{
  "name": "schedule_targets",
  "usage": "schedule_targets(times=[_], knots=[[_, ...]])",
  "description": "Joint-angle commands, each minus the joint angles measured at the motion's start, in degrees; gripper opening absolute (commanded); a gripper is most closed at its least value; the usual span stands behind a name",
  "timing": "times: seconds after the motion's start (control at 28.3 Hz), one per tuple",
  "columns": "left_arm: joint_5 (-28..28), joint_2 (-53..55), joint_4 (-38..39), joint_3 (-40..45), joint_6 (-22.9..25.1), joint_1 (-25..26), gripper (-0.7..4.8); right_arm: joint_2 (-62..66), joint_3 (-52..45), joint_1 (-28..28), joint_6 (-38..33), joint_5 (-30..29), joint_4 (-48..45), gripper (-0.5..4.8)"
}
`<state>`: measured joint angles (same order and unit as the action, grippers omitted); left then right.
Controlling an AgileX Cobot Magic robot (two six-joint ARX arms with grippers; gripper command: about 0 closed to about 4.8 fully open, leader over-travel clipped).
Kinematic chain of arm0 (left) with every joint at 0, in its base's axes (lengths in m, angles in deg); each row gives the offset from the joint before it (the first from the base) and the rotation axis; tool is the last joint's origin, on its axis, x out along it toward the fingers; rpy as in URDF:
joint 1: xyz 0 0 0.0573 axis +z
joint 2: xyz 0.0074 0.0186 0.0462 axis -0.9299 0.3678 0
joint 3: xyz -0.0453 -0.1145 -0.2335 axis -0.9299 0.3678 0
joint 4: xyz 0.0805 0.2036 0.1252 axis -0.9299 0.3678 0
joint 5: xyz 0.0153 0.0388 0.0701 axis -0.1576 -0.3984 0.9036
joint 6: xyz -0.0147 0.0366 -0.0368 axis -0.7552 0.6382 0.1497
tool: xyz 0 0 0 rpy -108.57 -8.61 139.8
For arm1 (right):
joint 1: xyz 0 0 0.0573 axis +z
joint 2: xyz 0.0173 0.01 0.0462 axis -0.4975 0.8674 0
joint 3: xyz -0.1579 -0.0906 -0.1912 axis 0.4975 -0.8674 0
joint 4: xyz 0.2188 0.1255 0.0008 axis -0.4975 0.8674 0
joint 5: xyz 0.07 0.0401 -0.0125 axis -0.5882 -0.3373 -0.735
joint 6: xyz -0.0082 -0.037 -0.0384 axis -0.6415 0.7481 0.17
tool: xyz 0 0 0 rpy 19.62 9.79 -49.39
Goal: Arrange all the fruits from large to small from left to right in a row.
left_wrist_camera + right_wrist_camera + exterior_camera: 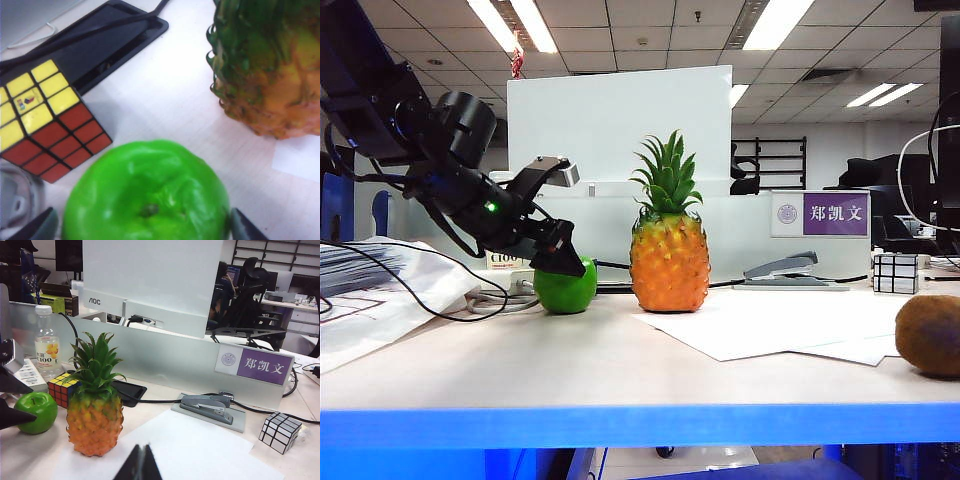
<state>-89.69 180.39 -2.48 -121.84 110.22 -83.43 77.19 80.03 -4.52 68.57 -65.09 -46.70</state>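
1. Left gripper [142,227]: hovering directly over the green apple [565,285] with jaws spread wide, one fingertip [37,227] showing on each flank of the fruit in the left wrist view; just starting to close on it.
2. Apple: sitting on the tabletop [620,370] at the left of the exterior view, just beside the pineapple [669,240] and close to a Rubik's cube [42,120]. Glossy, smooth skin, so likely slipping under a light pinch; probably a light, hollow, rigid toy. Best taken across the widest girth, pads level with the middle, stem dimple [149,210] centred between the jaws.
3. Pineapple: standing upright near the middle of the tabletop, crown pointing up. Looking bulkier and top-heavy; knobbly rind probably offering good friction, spiky leaves probably bending, so body preferable to crown for gripping.
4. Kiwi [928,335]: lying at the far right edge of the exterior view, well apart from the other two. Fuzzy surface likely gripping well; small and rounded, so prone to rolling when nudged.
5. Right gripper [140,465]: resting back from the fruits, fingertips appearing pressed together, holding nothing.
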Motion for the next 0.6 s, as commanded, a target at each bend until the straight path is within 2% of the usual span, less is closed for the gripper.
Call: schedule_targets(times=[0.04, 0.53, 0.57, 0.6], knots=[[0.4, 1.1, -0.4, -0.1, -0.8, 0.1, 4.79, -0.1, 0.2, 0.1, -0.1, 0.0, -1.1, -0.01], [-0.7, 3.6, -1.1, -0.1, -1.0, 0.1, 4.79, -0.1, 0.2, 0.1, 0.0, 0.0, -1.1, -0.01], [-0.6, 3.9, -1.1, -0.1, -1.0, 0.1, 4.59, -0.1, 0.2, 0.1, 0.0, 0.0, -1.1, -0.01], [-0.7, 4.0, -1.1, -0.1, -1.0, 0.1, 3.30, -0.1, 0.2, 0.1, 0.0, 0.0, -1.1, -0.01]])
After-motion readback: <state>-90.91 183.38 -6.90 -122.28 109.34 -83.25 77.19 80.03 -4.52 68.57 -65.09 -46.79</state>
